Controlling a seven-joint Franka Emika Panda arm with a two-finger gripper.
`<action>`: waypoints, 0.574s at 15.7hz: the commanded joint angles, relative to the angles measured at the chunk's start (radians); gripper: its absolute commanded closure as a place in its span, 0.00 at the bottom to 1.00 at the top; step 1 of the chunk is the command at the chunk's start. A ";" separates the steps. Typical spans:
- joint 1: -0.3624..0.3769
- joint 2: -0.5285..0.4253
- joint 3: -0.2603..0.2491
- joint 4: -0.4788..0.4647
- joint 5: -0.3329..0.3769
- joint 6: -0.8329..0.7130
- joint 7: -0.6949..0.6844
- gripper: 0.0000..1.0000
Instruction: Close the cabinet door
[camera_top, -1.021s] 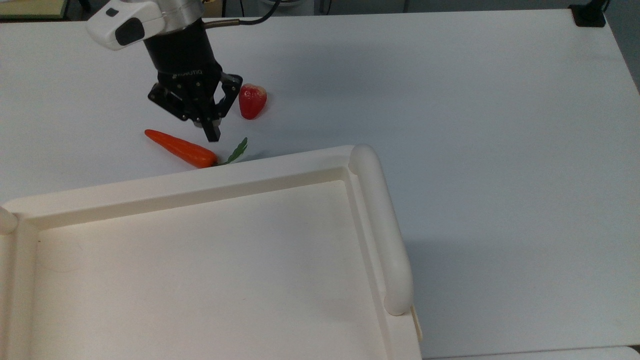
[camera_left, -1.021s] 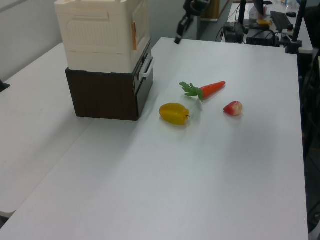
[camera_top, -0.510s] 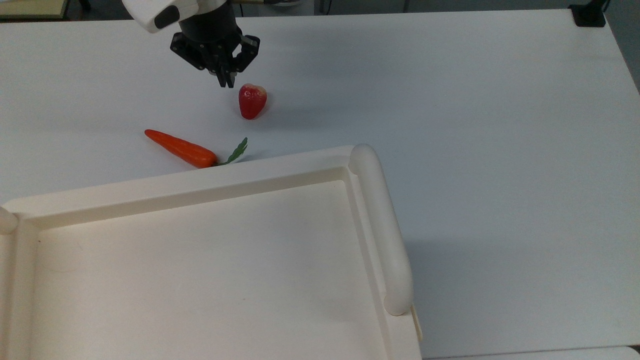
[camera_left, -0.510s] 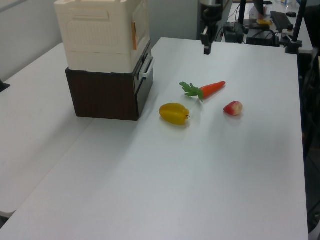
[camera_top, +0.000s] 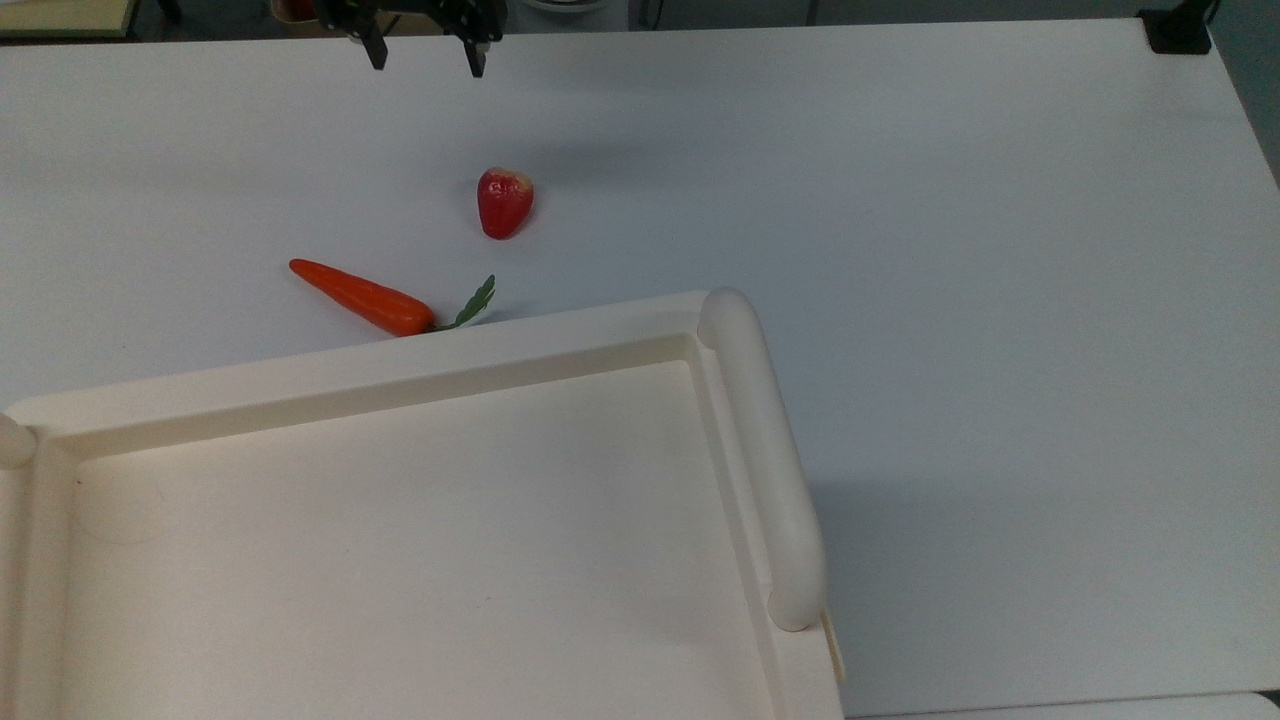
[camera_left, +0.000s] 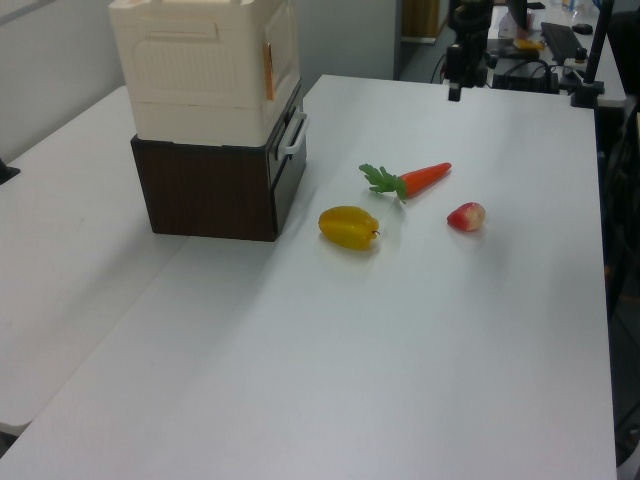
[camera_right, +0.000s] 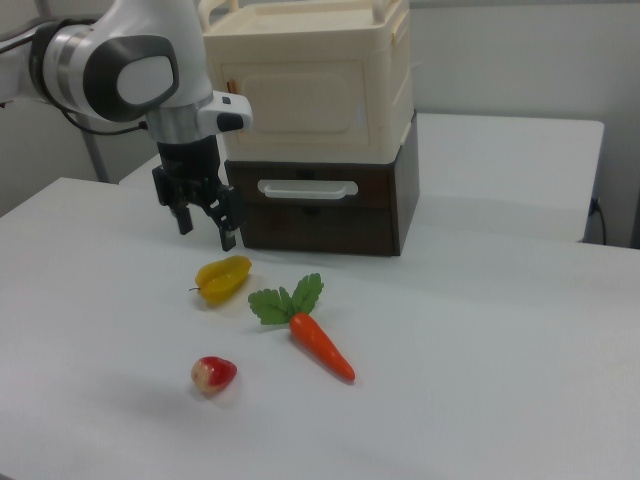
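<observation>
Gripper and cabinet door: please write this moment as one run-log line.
gripper: open, empty, above table | cabinet door: looks shut | carrot, red fruit: on table

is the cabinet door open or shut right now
Shut, it seems: in the right view the cabinet door lies flush in the cabinet front, and the hand is clear of it.

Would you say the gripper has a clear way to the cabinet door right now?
Probably yes. The gripper hangs open and empty, and nothing stands between it and the door; the yellow fruit and carrot lie low.
</observation>
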 joint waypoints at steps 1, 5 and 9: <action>0.099 -0.035 -0.126 -0.012 -0.014 -0.053 -0.057 0.00; 0.139 -0.031 -0.181 0.016 -0.015 -0.051 -0.057 0.00; 0.138 -0.031 -0.186 0.036 -0.015 -0.074 -0.044 0.00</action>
